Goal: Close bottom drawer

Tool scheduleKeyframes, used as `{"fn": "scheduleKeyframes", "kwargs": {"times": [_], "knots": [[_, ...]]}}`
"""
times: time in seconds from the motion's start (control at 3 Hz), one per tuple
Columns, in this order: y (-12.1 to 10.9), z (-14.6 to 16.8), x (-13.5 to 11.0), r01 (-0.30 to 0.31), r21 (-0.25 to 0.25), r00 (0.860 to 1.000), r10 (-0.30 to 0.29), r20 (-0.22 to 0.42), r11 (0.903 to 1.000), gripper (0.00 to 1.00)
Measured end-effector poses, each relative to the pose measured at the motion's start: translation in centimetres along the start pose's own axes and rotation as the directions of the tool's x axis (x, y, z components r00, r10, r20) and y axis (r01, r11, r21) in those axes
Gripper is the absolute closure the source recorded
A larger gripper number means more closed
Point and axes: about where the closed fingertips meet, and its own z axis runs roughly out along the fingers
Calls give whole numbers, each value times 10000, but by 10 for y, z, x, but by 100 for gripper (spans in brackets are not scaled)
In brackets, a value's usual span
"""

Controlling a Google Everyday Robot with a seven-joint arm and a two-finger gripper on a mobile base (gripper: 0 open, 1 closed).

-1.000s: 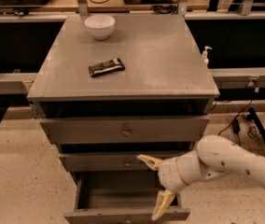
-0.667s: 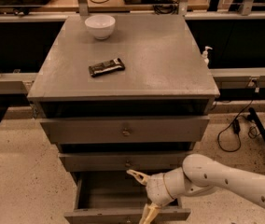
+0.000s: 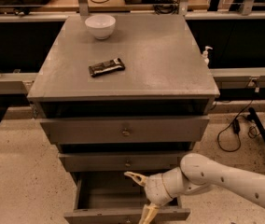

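Observation:
The bottom drawer is pulled out of the grey cabinet, its shallow box open at the lower edge of the camera view. Its narrow front runs along the bottom of the view. My gripper hangs over the drawer box, right of its middle, reaching in from the right on a white arm. It is open: one tan finger points up-left under the middle drawer, the other finger points down at the drawer front. It holds nothing.
The top drawer sits shut above. A white bowl and a dark snack bar lie on the cabinet top. A small bottle stands at the right rail. Cables and a stand leg lie on the floor at right.
My gripper and arm have moved left over the open bottom drawer, from its right side toward its middle. The drawer has not moved.

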Motion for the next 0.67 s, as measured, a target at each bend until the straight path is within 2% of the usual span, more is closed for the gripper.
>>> {"fn": "scheduleKeyframes", "kwargs": {"times": [0.33, 0.67], "knots": [[1, 21, 46, -71, 20, 9999, 71, -144, 10000, 0], [1, 49, 116, -206, 557, 9985, 234, -498, 9982, 0]]}}
